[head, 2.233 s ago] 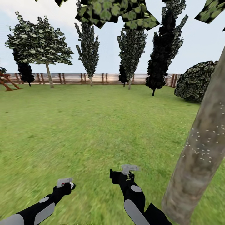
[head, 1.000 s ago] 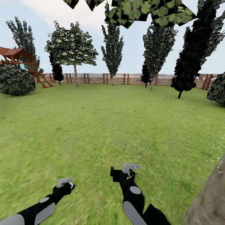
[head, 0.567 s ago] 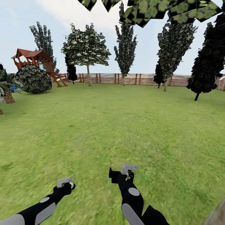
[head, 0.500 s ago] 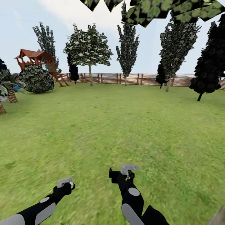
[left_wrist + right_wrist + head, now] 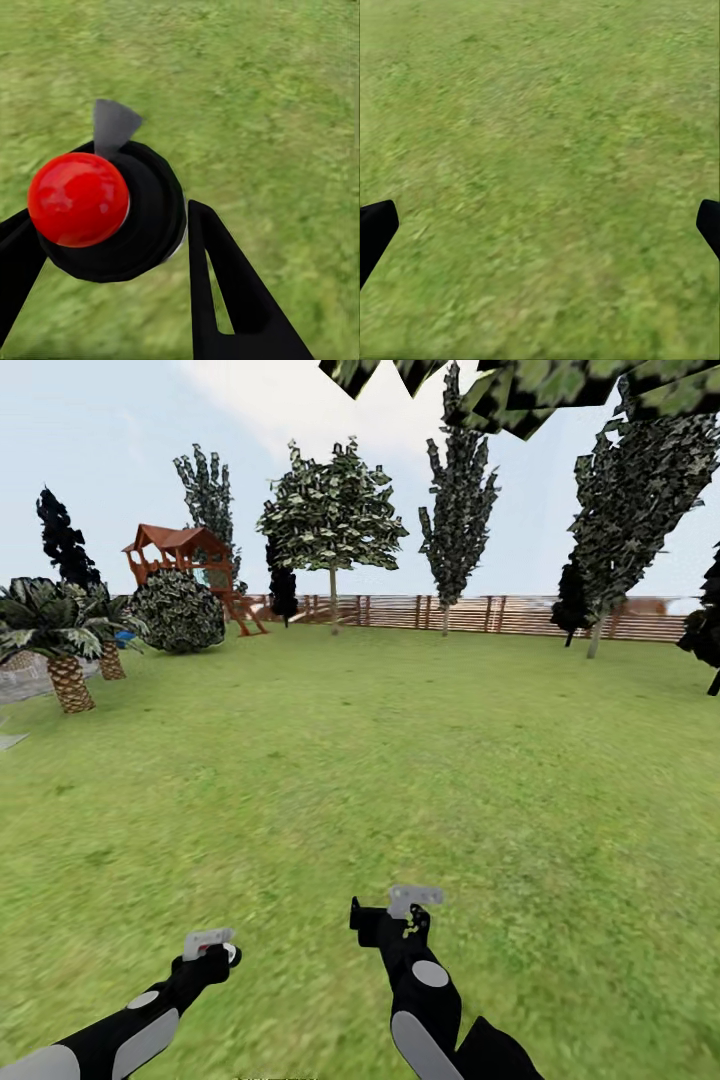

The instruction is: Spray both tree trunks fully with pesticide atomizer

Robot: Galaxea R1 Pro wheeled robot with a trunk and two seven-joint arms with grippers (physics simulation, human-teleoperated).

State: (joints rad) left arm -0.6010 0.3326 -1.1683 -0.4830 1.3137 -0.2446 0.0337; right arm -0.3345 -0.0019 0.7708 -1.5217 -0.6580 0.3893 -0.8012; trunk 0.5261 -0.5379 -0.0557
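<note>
The pesticide atomizer (image 5: 105, 214) is clamped in the left gripper (image 5: 112, 255); the right gripper (image 5: 540, 225) is spread wide. Beyond the lawn (image 5: 400, 760), the tree (image 5: 333, 520) could be undersprayed from afar.

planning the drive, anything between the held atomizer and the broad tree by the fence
Nothing visible: only grass lies between the atomizer in the left gripper and the tree trunk; palms stand well left.

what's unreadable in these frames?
- Atomizer, left wrist view: only its black top and red cap show; body hidden behind them.
- Overhead leaves, head view: cut by the top edge, trunk out of frame.
- Right gripper, right wrist view: fingertips clipped at both side edges.
</note>
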